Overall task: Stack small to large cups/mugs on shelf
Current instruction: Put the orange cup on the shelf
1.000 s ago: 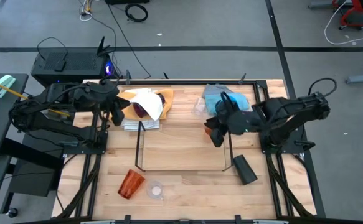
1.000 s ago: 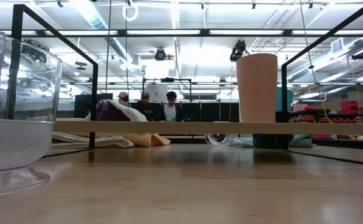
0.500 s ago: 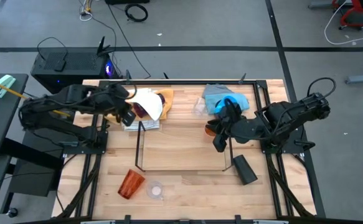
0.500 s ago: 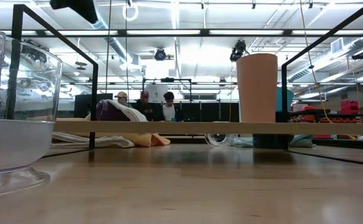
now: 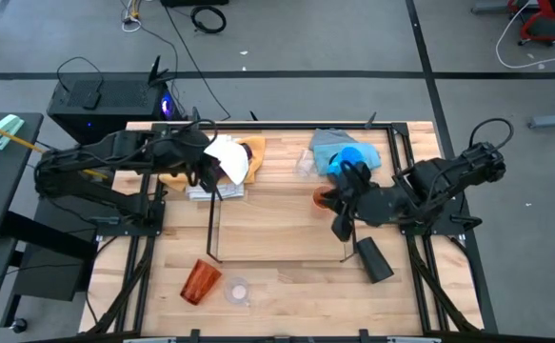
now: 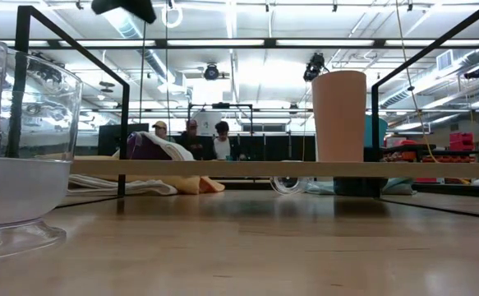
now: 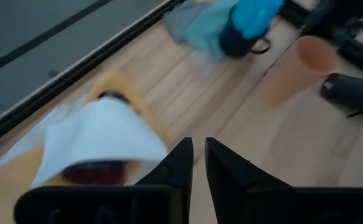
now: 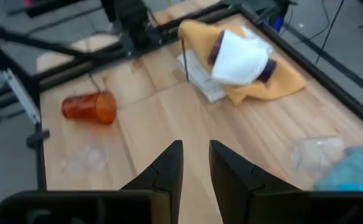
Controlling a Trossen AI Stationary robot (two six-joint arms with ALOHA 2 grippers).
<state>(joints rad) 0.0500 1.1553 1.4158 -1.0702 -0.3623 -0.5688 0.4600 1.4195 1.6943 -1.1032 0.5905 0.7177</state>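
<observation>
Shelf (image 5: 277, 259): black wire rack mid-table, holding the small orange cup (image 5: 323, 198) at its right end.
Low view only: people far behind the table.
Left gripper (image 5: 204, 177): fingers nearly together, empty — now closer to the purple tumbler (image 5: 227, 171) under the white cloth (image 5: 231, 157).
Right gripper (image 5: 339, 229): nearly closed, empty — still close to the cup.

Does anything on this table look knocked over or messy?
Yes. The amber tumbler and black cup lie on their sides outside the wire shelf, and a purple tumbler lies wrapped in a white cloth.
</observation>
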